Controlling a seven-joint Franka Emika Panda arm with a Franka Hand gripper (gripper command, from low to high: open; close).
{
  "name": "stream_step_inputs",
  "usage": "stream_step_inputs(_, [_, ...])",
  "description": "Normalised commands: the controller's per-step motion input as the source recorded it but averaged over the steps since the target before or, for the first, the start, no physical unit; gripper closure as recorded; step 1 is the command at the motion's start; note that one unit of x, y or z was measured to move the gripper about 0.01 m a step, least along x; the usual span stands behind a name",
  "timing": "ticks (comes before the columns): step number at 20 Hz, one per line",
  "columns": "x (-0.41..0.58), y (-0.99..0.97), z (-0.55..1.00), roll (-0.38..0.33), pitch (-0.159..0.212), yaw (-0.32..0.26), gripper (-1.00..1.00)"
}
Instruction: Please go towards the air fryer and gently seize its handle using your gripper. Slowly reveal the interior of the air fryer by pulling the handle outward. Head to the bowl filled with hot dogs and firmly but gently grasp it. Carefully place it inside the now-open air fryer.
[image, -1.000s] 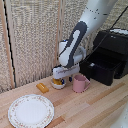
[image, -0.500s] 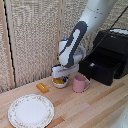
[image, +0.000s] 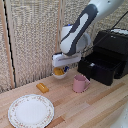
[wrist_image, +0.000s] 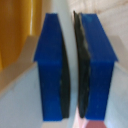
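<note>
Our gripper (wrist_image: 71, 70) pinches the bowl (image: 60, 71) rim, pads narrow, at the table's back beside the open air fryer (image: 106, 60). We judge a thin rim hold may let it tilt and spill hot dogs (wrist_image: 15, 30).

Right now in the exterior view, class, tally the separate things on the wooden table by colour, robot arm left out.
Black: 1, air fryer
Pink: 1, mug
White: 1, floral plate
Orange-yellow: 1, loose hot dog piece
Total: 4
</note>
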Motion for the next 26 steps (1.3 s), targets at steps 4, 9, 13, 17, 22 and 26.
stream_step_inputs(4, [0.15,0.0,0.52,-0.105,-0.064,-0.285,1.0])
stream_step_inputs(9, [0.108,0.0,0.47,-0.141,-0.066,-0.314,1.0])
stream_step_inputs(13, [0.04,0.0,0.37,-0.112,-0.104,-0.336,1.0])
stream_step_inputs(17, [0.086,-0.07,0.39,-0.069,-0.115,-0.307,1.0])
stream_step_inputs(22, [0.071,-0.35,0.49,-0.001,-0.072,-0.273,1.0])
stream_step_inputs(26, [-0.08,-0.62,0.45,0.022,0.006,-0.21,1.0])
